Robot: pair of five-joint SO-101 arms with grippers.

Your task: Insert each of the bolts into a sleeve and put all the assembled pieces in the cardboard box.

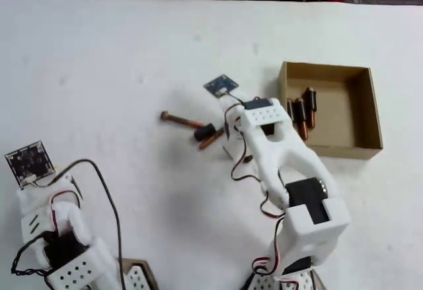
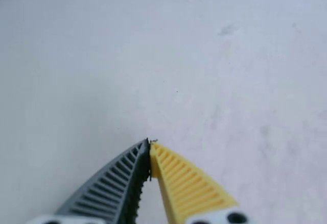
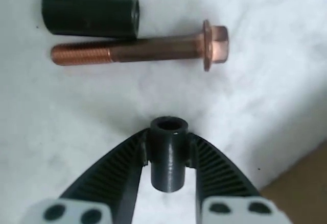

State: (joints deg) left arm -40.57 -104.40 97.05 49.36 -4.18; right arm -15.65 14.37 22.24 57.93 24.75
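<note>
Right hand [image 3: 168,143] around sleeve [image 3: 167,165] near box [image 3: 305,189]

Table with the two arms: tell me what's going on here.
The right gripper is shut on a black sleeve, held just short of a loose copper bolt and a second sleeve lying on the table. The cardboard box already holds some assembled pieces. The left gripper is shut and empty over bare table.
</note>
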